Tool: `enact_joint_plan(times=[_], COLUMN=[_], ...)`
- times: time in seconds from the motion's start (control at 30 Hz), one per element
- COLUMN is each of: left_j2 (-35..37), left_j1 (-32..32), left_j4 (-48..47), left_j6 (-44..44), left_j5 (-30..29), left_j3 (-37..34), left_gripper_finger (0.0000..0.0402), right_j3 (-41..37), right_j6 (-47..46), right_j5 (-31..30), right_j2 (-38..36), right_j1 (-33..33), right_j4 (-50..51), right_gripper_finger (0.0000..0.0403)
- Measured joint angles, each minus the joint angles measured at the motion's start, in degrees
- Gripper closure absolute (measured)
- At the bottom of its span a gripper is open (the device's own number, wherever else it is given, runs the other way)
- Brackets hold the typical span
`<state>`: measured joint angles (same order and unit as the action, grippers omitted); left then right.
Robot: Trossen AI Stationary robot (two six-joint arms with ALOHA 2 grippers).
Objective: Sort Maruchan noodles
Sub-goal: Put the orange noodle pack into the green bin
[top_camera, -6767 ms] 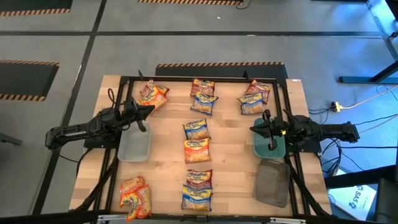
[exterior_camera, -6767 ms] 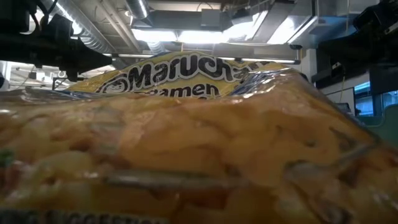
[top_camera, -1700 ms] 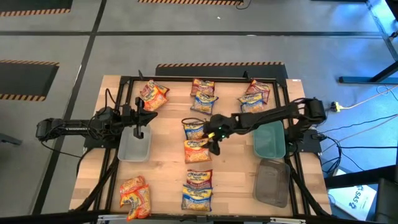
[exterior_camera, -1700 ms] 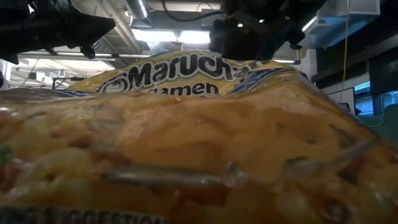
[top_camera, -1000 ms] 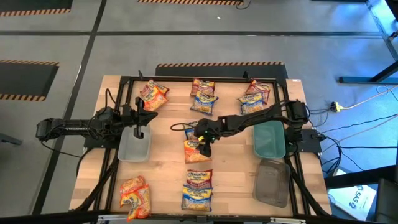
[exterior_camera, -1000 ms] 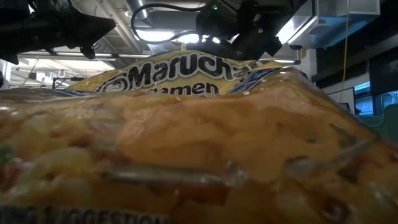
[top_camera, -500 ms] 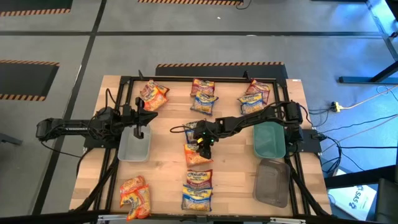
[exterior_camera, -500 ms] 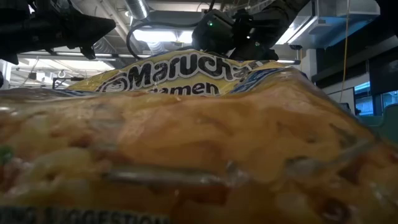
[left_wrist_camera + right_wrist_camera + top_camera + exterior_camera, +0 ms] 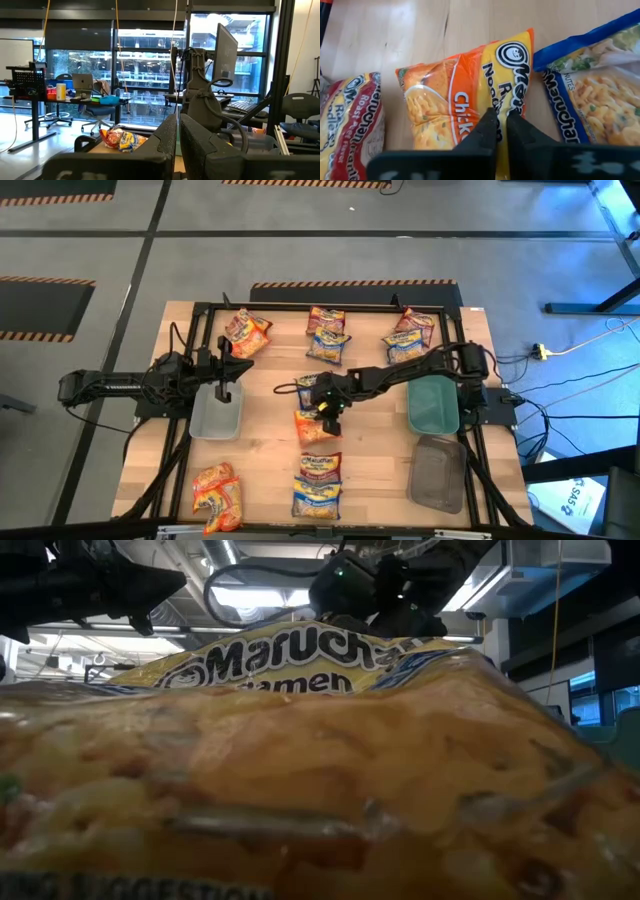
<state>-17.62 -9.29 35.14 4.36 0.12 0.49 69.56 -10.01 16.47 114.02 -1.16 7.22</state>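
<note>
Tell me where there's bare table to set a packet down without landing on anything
Bare wood lies between the clear tray and the middle column of packets, and between that column and the teal tray. The far edge is crowded with three packet piles. The right gripper is shut on the orange packet mid-table.

packets [image 9: 318, 425] mid-table column | trays [image 9: 433, 405] right edge | tray [image 9: 216, 412] left

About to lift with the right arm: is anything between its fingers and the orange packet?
Nothing visible. The right gripper has its fingers shut directly on the orange packet at mid-table; the blue packet and maroon packet lie beside it, clear of the grip.
</note>
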Motion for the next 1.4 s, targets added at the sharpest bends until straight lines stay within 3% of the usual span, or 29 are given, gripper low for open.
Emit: enact_joint_plan(times=[0.2,0.73,1.4], left_j2=[0.01,0.01,0.0], left_j1=[0.01,0.0,-0.01], left_j4=[0.0,-0.02,-0.19], left_j6=[0.0,0.02,1.29], left_j5=[-0.02,-0.02,0.0], left_j3=[0.0,0.0,0.0], left_gripper_finger=[0.0385,0.0385,0.0385], right_j3=[-0.13,-0.09,-2.1], right_j6=[1.65,7.43,8.06], right_j5=[-2.94,-18.53,-33.98], right_j2=[-2.86,-15.63,-37.69], right_j1=[-0.36,-4.21,-4.23], right_j4=[1.46,12.65,33.84], right_gripper_finger=[0.0402,0.0402,0.0403])
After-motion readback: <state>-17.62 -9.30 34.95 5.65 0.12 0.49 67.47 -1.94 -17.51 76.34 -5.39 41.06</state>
